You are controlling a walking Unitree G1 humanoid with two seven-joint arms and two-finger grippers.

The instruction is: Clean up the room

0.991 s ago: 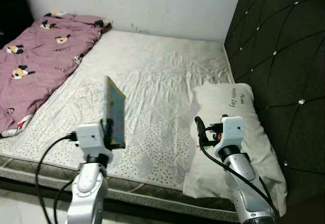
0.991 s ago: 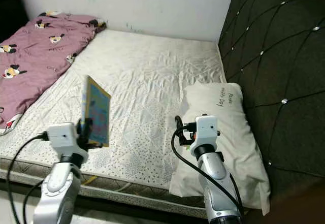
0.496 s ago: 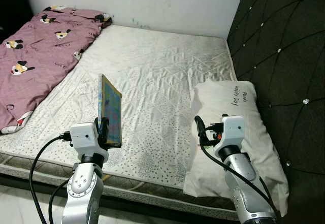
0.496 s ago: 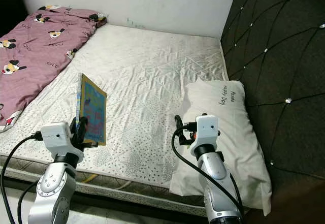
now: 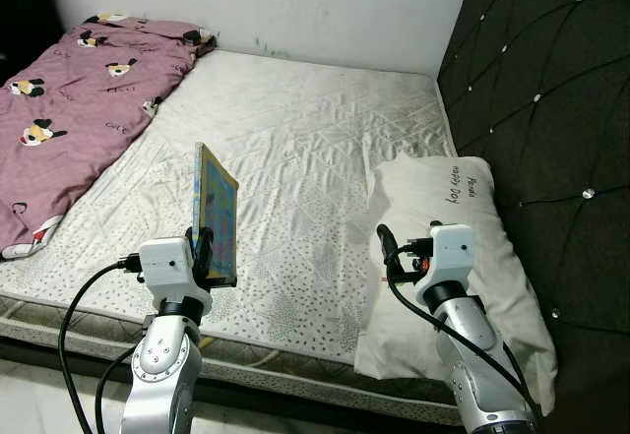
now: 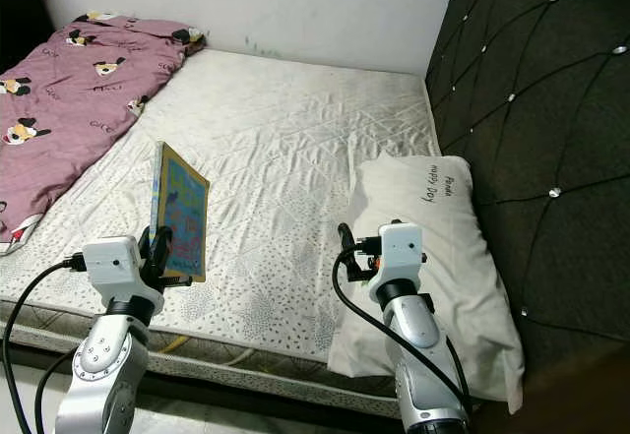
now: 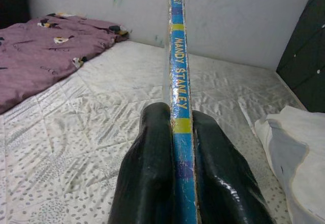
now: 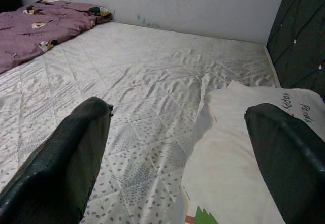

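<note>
Left gripper [image 5: 204, 254] has stayed at about the same height, still clamping the upright picture book [image 5: 217, 215] by its spine. Thin, stiff and light, it is best pinched at the edge. Right gripper [image 8: 177, 148] spread wide above the pillow [image 5: 463, 247].

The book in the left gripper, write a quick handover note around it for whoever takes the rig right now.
Left gripper: shut on the book, held upright on edge above the near part of the mattress.
Right gripper: open, holding nothing, raised over the near edge of the pillow.
Pink blanket lies rumpled along the far left side of the mattress; the pillow sits against the dark headboard.
Done: book picked up.
Left: put the book away, probably straighten the blanket. No shelf or bin in sight.
</note>
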